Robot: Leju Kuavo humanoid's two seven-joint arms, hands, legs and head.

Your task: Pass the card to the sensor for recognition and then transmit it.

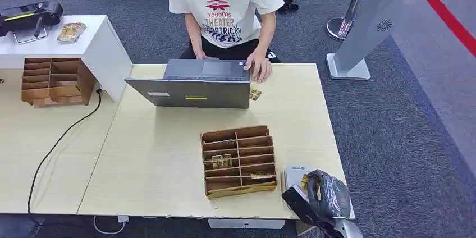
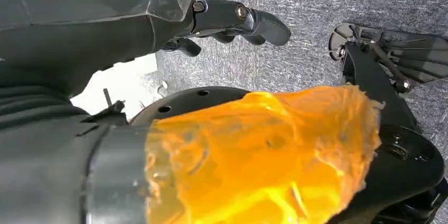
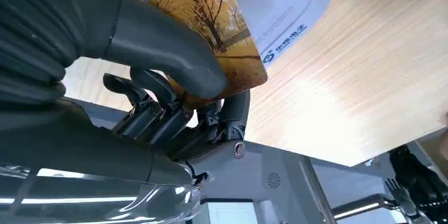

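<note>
My right hand [image 1: 325,193] is at the table's front right corner and grips a card [image 1: 305,182] printed with autumn trees. The card hangs just over the white sensor pad [image 1: 292,174]. In the right wrist view the thumb [image 3: 158,49] presses on the card [image 3: 216,18] with the fingers beneath it, and the sensor [image 3: 280,2] lies right behind the card. I cannot tell whether card and pad touch. My left hand [image 2: 227,20] hangs over the grey carpet, fingers loosely apart, holding nothing.
A brown divided card box [image 1: 238,160] with a few cards stands left of the sensor. Across the table a person sits behind a grey laptop [image 1: 191,86], one hand [image 1: 259,69] beside it, a card [image 1: 255,94] nearby. A second box [image 1: 55,81] stands far left.
</note>
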